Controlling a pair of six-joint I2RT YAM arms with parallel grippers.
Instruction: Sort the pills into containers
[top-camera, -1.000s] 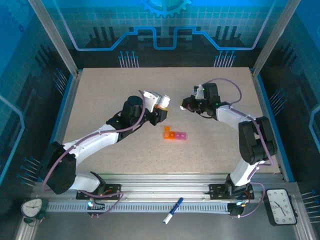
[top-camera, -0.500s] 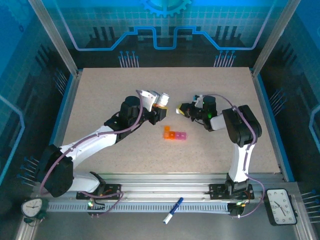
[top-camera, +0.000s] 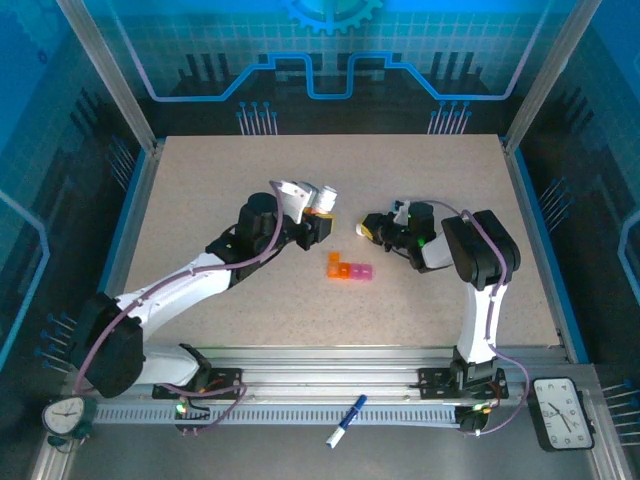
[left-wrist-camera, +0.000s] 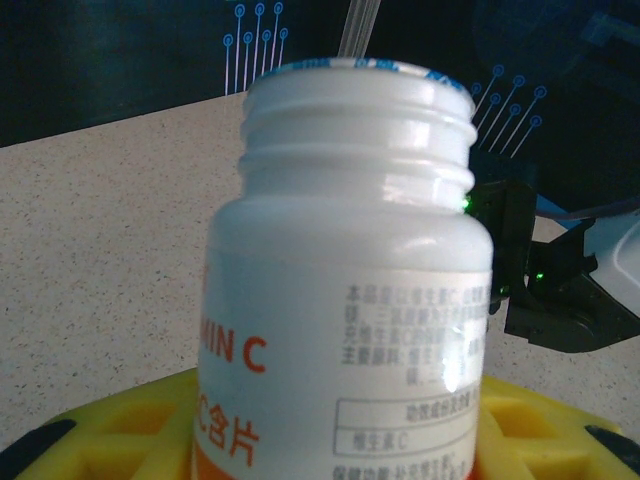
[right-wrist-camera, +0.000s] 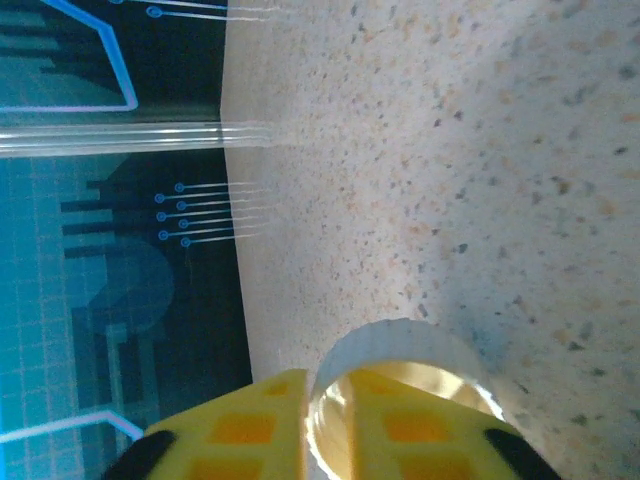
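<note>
The speckled surface (top-camera: 200, 180) shows a job barely begun, I'd say. The left fingers (left-wrist-camera: 110, 430) pinch the white bottle (left-wrist-camera: 350, 300), its threaded neck bare. The right fingers (right-wrist-camera: 230, 420) let go of a ribbed cap (right-wrist-camera: 395, 345). The containers (top-camera: 349, 269) lie between both arms; whether they hold pills, I can't tell.

We find toy blocks near and beside the containers (top-camera: 349, 269) — left gripper (top-camera: 314, 214) with bottle (top-camera: 323, 197) and right gripper (top-camera: 366, 228) with cap (right-wrist-camera: 400, 335) crowd the far side.
</note>
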